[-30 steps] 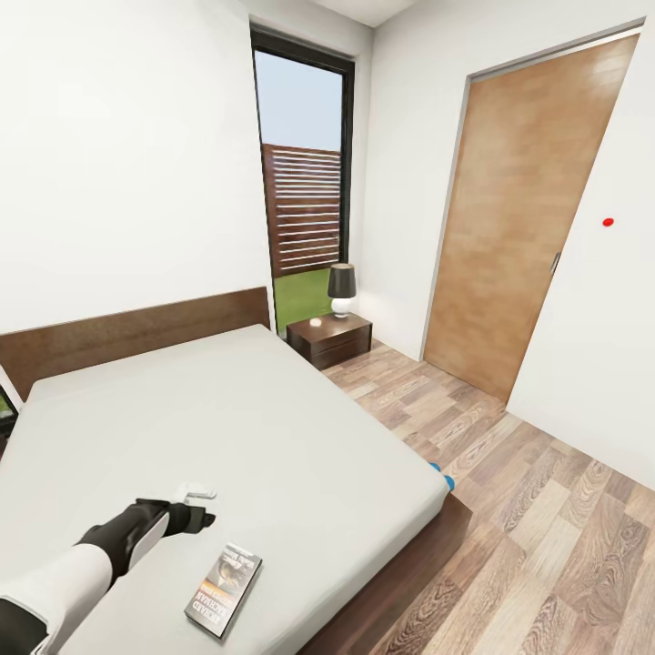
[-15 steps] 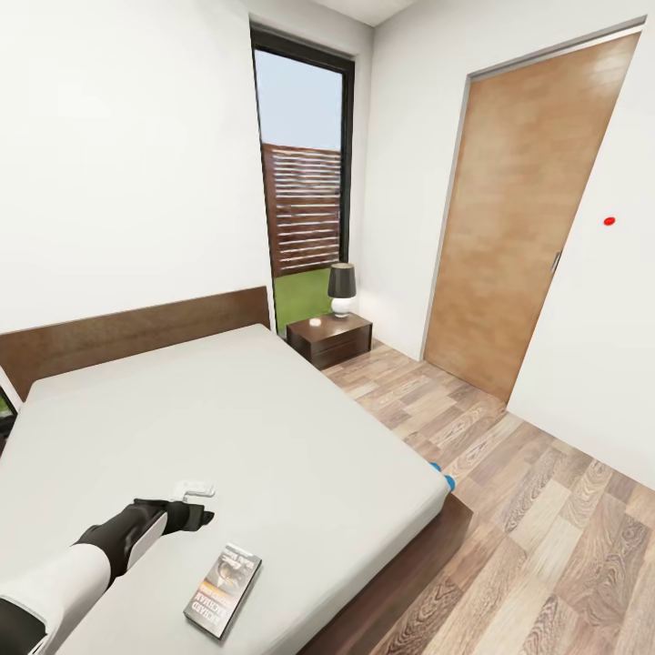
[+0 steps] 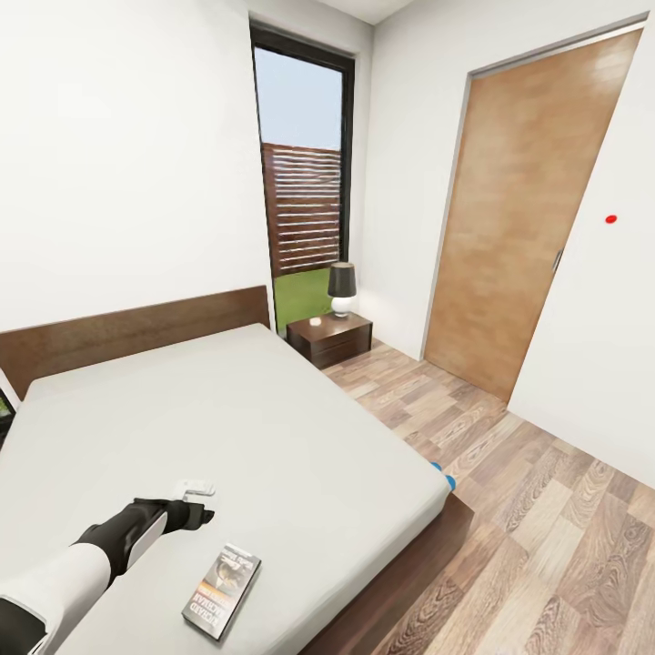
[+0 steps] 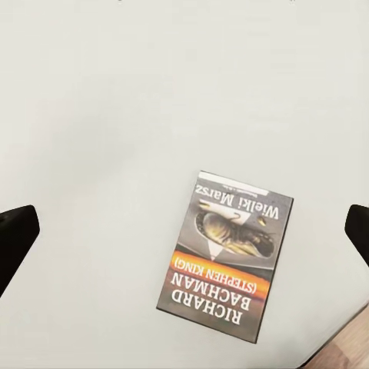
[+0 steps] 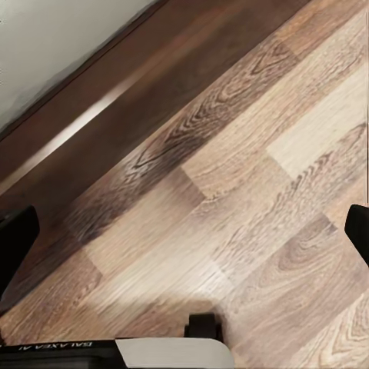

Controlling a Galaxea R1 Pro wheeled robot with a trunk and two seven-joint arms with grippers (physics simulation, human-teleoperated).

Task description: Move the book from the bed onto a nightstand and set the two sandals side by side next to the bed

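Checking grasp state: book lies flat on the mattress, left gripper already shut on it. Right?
Not quite. The book does lie flat on the mattress, but the left gripper is open and apart from it, fingers wide either side, as the left wrist view shows.

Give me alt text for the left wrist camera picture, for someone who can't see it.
A paperback book lies flat on the pale grey-white mattress of the bed, its cover lettering reading "RICHARD BACHMAN" above an orange band. The left gripper's two dark fingertips sit wide apart at the picture's edges, open and touching nothing, and a sliver of wood floor shows in one corner.
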